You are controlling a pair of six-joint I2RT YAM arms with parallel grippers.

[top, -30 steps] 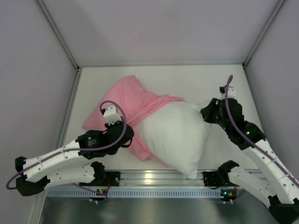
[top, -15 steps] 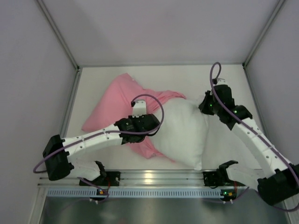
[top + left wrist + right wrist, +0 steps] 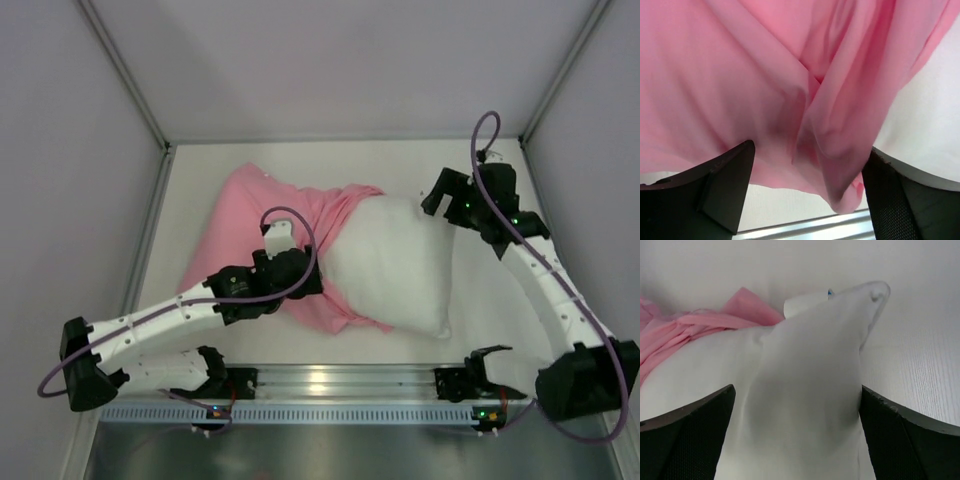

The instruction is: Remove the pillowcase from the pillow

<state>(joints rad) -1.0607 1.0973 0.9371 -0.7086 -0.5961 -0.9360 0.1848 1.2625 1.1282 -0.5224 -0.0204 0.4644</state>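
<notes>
We see the pillow mostly out of its pink cover, with both sets of jaws spread.
On the white table (image 3: pixel 200 180) the pillow (image 3: pixel 395 270) lies right of centre, its left edge tucked under the pink pillowcase (image 3: pixel 255 205) spread beside it. We find the left gripper (image 3: pixel 811 147) over pink folds with its jaws wide apart. The right gripper (image 3: pixel 797 387) gapes around the pillow's far corner without pinching it, near a small tag (image 3: pixel 802 302).

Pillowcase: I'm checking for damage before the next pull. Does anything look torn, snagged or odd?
No tear or stain shows. The pillowcase is crumpled and not fully off: it overlaps the pillow on the left arm's side. A small tag sticks out at the pillow's far corner.
</notes>
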